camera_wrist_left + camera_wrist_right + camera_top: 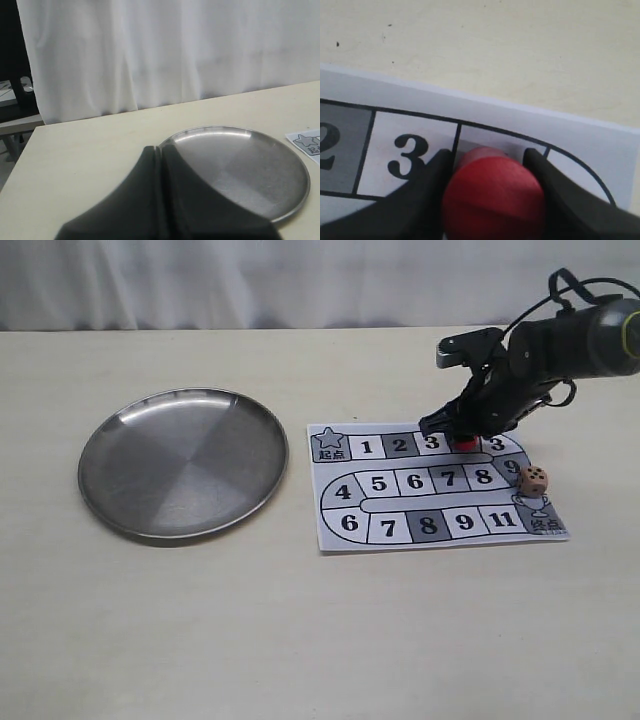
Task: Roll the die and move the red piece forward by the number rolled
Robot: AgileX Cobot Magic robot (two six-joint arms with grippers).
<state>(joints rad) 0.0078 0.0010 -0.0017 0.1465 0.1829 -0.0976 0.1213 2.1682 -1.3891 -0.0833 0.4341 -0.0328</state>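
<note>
1. One step in hand, at a guess: carrying the red piece [492, 197] along the numbered track of the paper board [336, 538].
2. Shows the right gripper [489, 156] low over the board's top row, jaws pinching the red piece from both sides, dark fingers [422, 200] pressed against its flanks.
3. Places the piece over the grey square just past the 3, where the top row starts to bend. Cannot tell whether lifted or resting on the paper.
4. Places the die [532, 479] on the board's right edge, just beside the 9 and apart from the gripper. Seems to show five pips on the face in view, though too small to be sure.
5. Shows the left gripper [161, 200] with jaws pressed together on nothing, beside a round steel plate [240, 165], well apart from the board.
6. Read the die's upper face before counting, then count one square per pip, following the printed numbers round the bend rather than cutting across rows.
7. Keep the pinch firm and square on the cylinder. Lift only enough to clear the paper, to avoid dragging or creasing the sheet.
8. Steer wide of the die along the right edge, to avoid knocking it and changing the number shown.
9. Set the piece down upright, centred inside one square's lines, then spread the jaws evenly and rise straight up to avoid tipping it.
</note>
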